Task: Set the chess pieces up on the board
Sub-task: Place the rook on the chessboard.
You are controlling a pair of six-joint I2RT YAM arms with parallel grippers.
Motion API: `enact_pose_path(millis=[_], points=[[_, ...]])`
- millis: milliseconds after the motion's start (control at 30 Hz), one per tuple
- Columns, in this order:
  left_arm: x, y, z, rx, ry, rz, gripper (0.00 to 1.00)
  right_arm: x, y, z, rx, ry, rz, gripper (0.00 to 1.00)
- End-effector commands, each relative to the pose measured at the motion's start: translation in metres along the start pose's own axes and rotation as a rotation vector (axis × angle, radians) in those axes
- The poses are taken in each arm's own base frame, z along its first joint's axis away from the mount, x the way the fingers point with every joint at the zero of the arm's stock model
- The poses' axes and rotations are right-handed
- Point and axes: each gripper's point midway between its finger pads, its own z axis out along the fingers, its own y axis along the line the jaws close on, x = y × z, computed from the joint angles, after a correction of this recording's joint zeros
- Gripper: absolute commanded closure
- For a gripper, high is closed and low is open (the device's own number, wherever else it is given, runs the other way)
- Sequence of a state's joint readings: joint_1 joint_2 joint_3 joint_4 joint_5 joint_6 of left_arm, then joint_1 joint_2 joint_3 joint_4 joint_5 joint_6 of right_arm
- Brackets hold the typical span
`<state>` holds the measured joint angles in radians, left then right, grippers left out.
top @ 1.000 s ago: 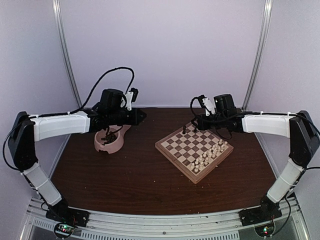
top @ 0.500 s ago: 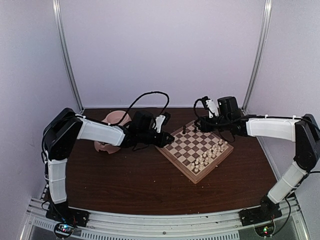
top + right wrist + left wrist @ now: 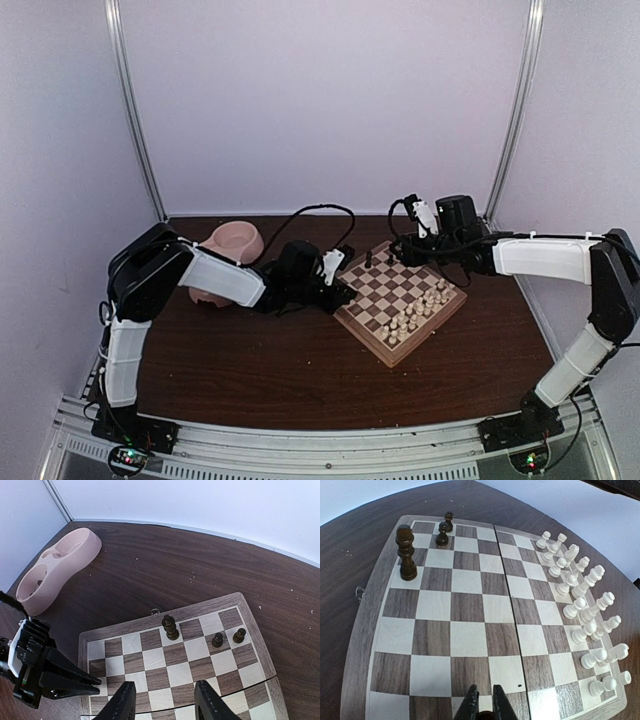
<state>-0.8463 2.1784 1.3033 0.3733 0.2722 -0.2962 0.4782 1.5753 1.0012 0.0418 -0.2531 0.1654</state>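
Now that the left gripper [image 3: 348,290] has swung from the pink bowl [image 3: 232,240] to the board's [image 3: 360,333] left edge, clenched on a dark chess piece [image 3: 485,714], placing follows; the right gripper [image 3: 165,702] hovers released.

Wide open across the middle of the board [image 3: 470,630], bare squares, room to drop straight in. Walled off along the near-right edge by two tight rows of cream chessmen [image 3: 580,600]. Tight at the far corner: tall dark piece [image 3: 406,552], two dark pawns [image 3: 442,535], right gripper [image 3: 164,692] hanging nearby, left gripper [image 3: 348,292] low at the left edge
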Motion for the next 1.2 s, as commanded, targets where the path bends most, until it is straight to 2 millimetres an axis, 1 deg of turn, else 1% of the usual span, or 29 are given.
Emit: enact_pose_path(millis=[0, 67, 100, 167, 367, 467, 533, 633, 767, 833, 900, 933, 1067, 1167], points=[[-0.011, -0.002, 0.002, -0.014, -0.066, 0.075, 0.86, -0.005, 0.001, -0.002, 0.004, -0.028, 0.006, 0.58], [-0.008, -0.002, 0.002, -0.018, -0.063, 0.080, 0.83, -0.005, 0.001, -0.002, 0.004, -0.027, 0.007, 0.58], [-0.007, -0.002, 0.002, -0.018, -0.062, 0.079, 0.79, -0.005, 0.002, -0.002, 0.002, -0.027, 0.006, 0.58], [-0.005, -0.003, 0.002, -0.019, -0.060, 0.079, 0.67, -0.004, 0.002, -0.002, 0.000, -0.025, 0.005, 0.58], [-0.004, 0.001, -0.002, -0.045, -0.054, 0.068, 0.46, -0.001, 0.004, 0.002, -0.013, -0.010, 0.005, 0.58], [-0.011, 0.000, -0.009, -0.062, -0.059, 0.064, 0.37, 0.000, 0.005, 0.002, -0.019, -0.006, 0.005, 0.58], [-0.020, 0.000, -0.016, -0.088, -0.053, 0.059, 0.34, -0.001, 0.007, 0.002, -0.032, 0.001, 0.001, 0.58], [-0.034, -0.001, -0.031, -0.130, -0.053, 0.059, 0.33, 0.000, 0.015, 0.006, -0.074, 0.031, -0.012, 0.58], [-0.049, 0.003, -0.055, -0.203, -0.035, 0.056, 0.32, 0.008, 0.026, 0.012, -0.137, 0.093, -0.013, 0.58], [-0.057, 0.004, -0.072, -0.233, -0.046, 0.053, 0.32, 0.012, 0.033, 0.013, -0.164, 0.117, -0.022, 0.58], [-0.073, 0.005, -0.095, -0.281, -0.087, 0.050, 0.30, 0.017, 0.043, 0.013, -0.183, 0.145, -0.048, 0.57], [-0.076, 0.007, -0.104, -0.297, -0.091, 0.045, 0.29, 0.020, 0.047, 0.012, -0.188, 0.163, -0.059, 0.56], [-0.084, 0.018, -0.136, -0.360, -0.060, 0.016, 0.29, 0.034, 0.065, 0.015, -0.202, 0.238, -0.116, 0.52], [-0.084, 0.033, -0.158, -0.420, -0.024, -0.028, 0.29, 0.047, 0.078, 0.020, -0.190, 0.309, -0.178, 0.49]])
